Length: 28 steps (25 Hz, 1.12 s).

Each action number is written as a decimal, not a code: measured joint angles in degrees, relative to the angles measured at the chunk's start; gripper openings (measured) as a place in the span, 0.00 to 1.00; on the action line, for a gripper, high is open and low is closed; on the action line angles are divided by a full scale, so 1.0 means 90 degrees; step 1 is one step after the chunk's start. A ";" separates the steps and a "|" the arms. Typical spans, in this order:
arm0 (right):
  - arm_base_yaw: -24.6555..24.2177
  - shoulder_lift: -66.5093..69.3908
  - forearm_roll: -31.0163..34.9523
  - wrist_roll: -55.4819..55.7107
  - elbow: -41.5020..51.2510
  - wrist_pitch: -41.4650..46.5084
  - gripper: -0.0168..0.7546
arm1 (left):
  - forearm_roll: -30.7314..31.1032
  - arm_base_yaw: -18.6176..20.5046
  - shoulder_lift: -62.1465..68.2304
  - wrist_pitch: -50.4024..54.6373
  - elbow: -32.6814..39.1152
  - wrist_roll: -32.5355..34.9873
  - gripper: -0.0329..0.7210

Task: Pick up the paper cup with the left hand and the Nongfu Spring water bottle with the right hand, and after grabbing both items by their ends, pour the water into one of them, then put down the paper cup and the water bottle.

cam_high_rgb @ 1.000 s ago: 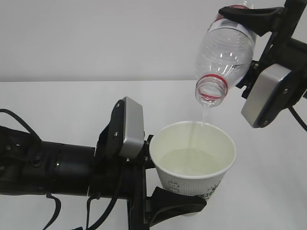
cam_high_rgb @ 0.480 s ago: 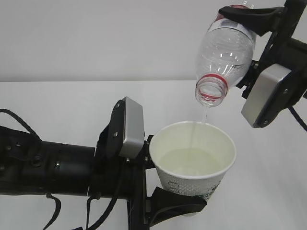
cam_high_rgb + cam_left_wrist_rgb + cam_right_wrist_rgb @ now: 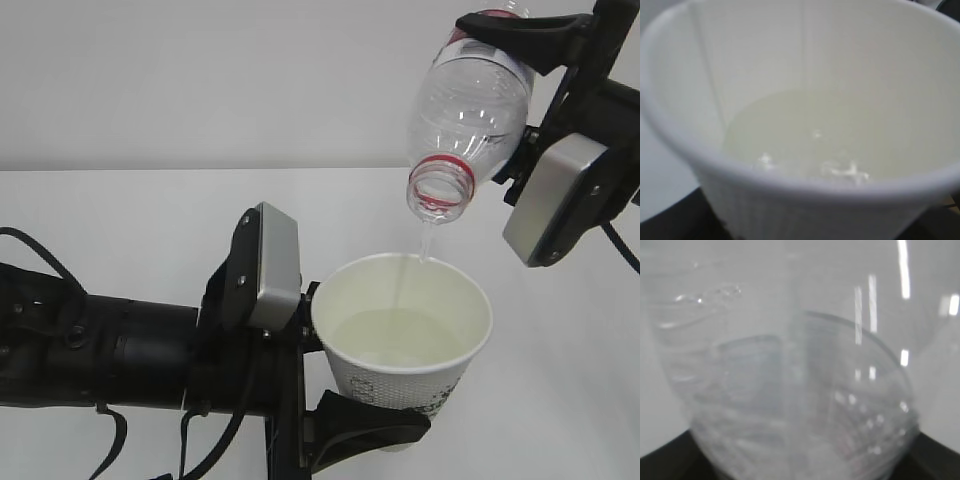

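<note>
Paper cup [image 3: 402, 335] upright, low centre of exterior view, clamped at its lower wall by left hand [image 3: 340, 400], one black finger [image 3: 365, 428] wrapping the base. Pale pool of water [image 3: 805, 140] inside cup, small ripples near front rim (left wrist view). Nongfu Spring water bottle [image 3: 468, 115] tilted mouth-down, above and right of cup, not touching it; gripped near its label end by right hand [image 3: 520, 45]. Thin stream from open neck falling to cup's far inner wall. Right wrist view filled with blurred clear ribbed plastic. White table [image 3: 120, 220] beneath.
</note>
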 joint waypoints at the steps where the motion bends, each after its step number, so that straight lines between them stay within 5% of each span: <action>1: 0.0000 0.0000 0.0000 0.0000 0.0000 0.0000 0.70 | 0.0000 0.0000 0.0000 0.0000 0.0000 0.0000 0.74; 28: 0.0000 0.0000 0.0000 -0.0013 0.0000 0.0000 0.70 | 0.0000 0.0000 0.0000 0.0012 0.0000 0.0000 0.74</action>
